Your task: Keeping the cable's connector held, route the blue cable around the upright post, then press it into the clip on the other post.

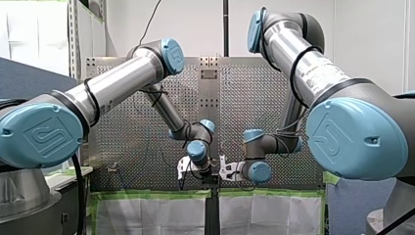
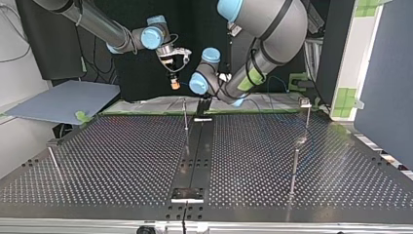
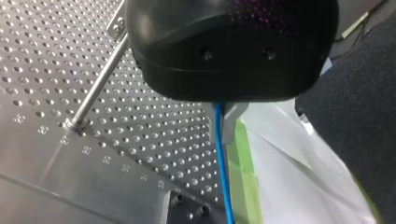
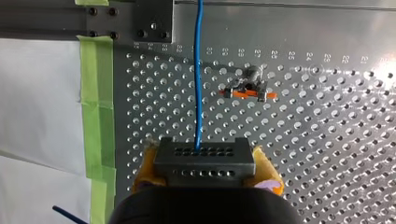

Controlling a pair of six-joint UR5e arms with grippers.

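Observation:
In the right wrist view my right gripper [image 4: 205, 163] is shut, yellow pads either side, on the grey connector [image 4: 204, 158]. The blue cable [image 4: 198, 79] runs straight ahead from it over the perforated plate. To one side of the cable stands a post topped with an orange clip [image 4: 247, 91]. In the left wrist view the blue cable [image 3: 221, 158] comes out from under my left gripper's black body beside a pale finger [image 3: 232, 119], gripped there. An upright post [image 3: 98, 88] stands off to its side. In the front view my left gripper [image 1: 188, 169] and right gripper [image 1: 225, 171] hang close together.
The top view shows thin posts on the table [image 2: 122, 161]: one by the centre rail [image 2: 185, 114], two at the view's right [image 2: 307, 114] [image 2: 294, 168], one at its left [image 2: 53, 163]. Green tape [image 4: 95, 116] and white sheeting edge the plate.

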